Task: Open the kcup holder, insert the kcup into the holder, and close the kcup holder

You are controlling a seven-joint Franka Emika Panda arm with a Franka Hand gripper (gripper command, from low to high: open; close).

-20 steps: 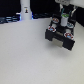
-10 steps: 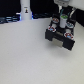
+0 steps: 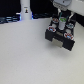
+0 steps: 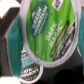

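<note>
Exterior view: hovered over the black kcup holder [image 3: 62,34] at the far right of the white counter [image 3: 25,55], with the fingers [image 3: 62,22] low above its top and a small green-topped kcup [image 3: 62,20] apparently pinched between them. Looked already pulled open at the front, lower panel jutting toward the camera. Risked, by judgement, snagging the cup's rim on the edge of the slot if lowered off-centre, or tipping the cup on release. Too blurred to read how wide the fingers stood.

Wrist view: filled almost wholly by the kcup's green foil lid [image 4: 50,32], tilted and very close, with a second, darker lid [image 4: 29,67] lower down inside the holder. Fingers themselves seen here at the left and right edges; presumably clenched on the kcup, but could not tell for certain.
</note>
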